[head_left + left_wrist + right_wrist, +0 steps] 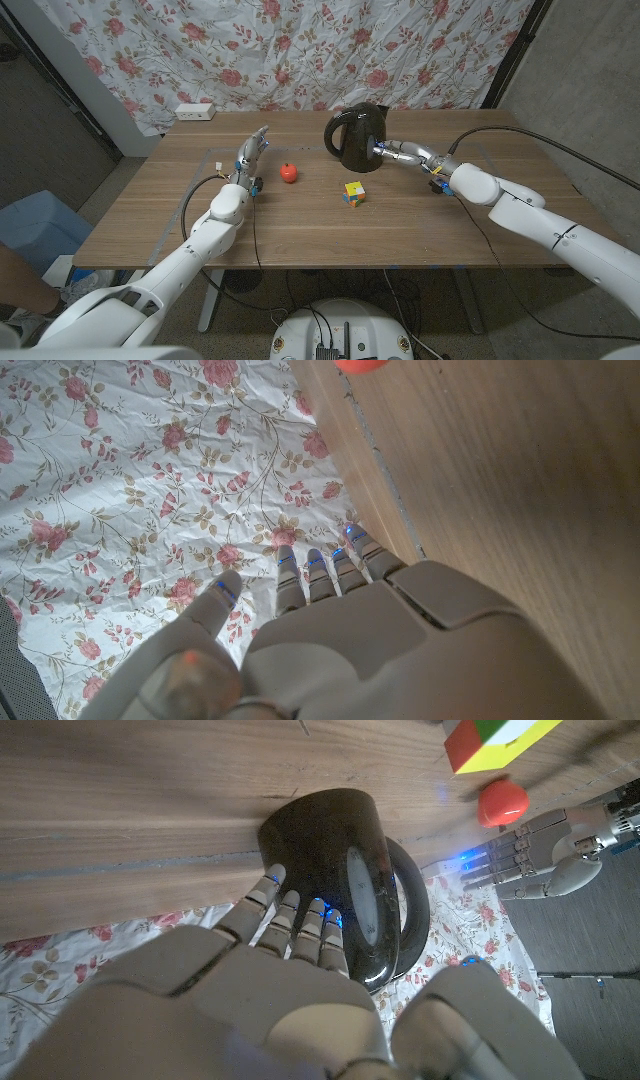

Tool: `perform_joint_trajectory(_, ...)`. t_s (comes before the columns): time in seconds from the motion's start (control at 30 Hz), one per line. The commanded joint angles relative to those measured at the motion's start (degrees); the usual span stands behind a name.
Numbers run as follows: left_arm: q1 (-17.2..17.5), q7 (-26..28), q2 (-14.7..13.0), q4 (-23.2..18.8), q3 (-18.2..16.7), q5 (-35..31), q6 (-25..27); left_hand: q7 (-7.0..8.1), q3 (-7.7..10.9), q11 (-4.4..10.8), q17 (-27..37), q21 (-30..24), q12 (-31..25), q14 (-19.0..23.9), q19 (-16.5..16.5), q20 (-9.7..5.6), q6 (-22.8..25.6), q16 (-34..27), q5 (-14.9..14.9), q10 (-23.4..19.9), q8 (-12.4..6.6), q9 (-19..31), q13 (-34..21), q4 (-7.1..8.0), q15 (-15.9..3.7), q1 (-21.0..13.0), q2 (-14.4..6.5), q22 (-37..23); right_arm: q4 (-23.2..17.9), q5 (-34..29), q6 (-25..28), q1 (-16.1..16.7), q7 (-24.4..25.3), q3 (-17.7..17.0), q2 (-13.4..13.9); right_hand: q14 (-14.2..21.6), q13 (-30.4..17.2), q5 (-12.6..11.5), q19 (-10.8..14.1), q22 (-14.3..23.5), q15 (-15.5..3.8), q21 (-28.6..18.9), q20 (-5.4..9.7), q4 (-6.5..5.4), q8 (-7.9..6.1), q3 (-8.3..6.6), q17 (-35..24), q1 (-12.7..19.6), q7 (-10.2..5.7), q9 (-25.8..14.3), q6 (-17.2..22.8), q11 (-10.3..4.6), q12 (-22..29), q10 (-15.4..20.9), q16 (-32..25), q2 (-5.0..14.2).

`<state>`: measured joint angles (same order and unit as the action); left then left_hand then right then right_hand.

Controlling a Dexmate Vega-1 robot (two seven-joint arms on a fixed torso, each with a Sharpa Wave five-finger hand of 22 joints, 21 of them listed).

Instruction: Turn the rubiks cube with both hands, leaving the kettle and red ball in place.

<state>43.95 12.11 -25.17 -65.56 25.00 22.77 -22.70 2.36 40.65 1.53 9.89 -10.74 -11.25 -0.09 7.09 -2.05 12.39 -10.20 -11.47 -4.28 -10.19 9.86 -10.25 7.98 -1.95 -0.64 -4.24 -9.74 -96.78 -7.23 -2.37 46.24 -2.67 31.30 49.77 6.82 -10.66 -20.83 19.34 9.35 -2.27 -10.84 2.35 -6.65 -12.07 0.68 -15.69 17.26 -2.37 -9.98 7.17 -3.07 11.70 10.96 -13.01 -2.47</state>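
Overhead, no writing is readable; the rubiks cube (354,193) lies mid-table right of the red ball (289,172) and in front of the black kettle (356,137). Left hand (253,152) stands near the ball, fingers straight, holding nothing. Right hand (400,152) reaches the kettle. From the right wrist, its fingers (297,925) touch the kettle's side; they do not grip it.

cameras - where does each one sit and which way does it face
Head view: above the table, looking down at kettle, cube, ball; both arms show.
Left wrist view: behind the left hand, facing the floral cloth.
Right wrist view: behind the right hand, facing the kettle.
All three show the ball.
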Motion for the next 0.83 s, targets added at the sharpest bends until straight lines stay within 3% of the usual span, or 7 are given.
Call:
perform_joint_trajectory(0.03,0.2,-0.2,0.0,0.1,-0.3,0.4,0.0,-0.15,0.20,0.04,0.0,-0.3,-0.1,0.4,0.3,-0.05,0.0,-0.1,-0.1,-0.3,-0.13,0.1,-0.2,0.10,-0.88,0.1,-3.9,-0.1,1.7,1.1,-0.3,-0.1,2.5,-0.8,-0.3,0.7,0.0,0.0,0.5,0.1,-0.53,-0.4,0.71,-0.56,0.07,-0.07,0.1,-0.7,0.56,-0.3,0.1,-0.07,0.2,0.5,-0.4,0.39)
perform_joint_trajectory(0.33,-1.0,-1.0,1.0,2.3,0.1,0.4,-1.6,-0.30,0.23,0.06,0.0,-0.3,-0.1,0.4,0.4,-0.04,0.0,-0.1,-0.1,-0.2,-0.12,0.1,-0.2,0.12,-0.88,0.1,-4.0,-0.1,3.6,6.0,-1.0,1.0,4.0,-2.7,-1.6,1.2,0.0,0.1,0.7,0.0,-0.52,-0.3,0.02,-0.85,0.08,-0.06,0.4,-1.2,0.77,-0.3,0.6,0.28,0.3,1.2,-0.4,1.10)
perform_joint_trajectory(0.83,-2.3,-1.4,2.6,4.9,0.9,0.5,-2.1,-0.45,0.34,-0.05,0.0,-0.3,-0.1,0.5,0.4,-0.05,0.0,-0.1,-0.1,-0.2,-0.14,0.1,-0.2,0.13,-0.82,0.1,-4.1,-0.1,7.1,8.5,-2.2,0.6,6.4,-3.1,-3.0,1.9,0.0,0.2,1.2,0.0,-0.37,-0.2,0.06,-0.98,0.21,-0.10,0.8,-1.6,1.04,-0.3,1.2,0.31,0.2,1.7,-0.3,1.90)
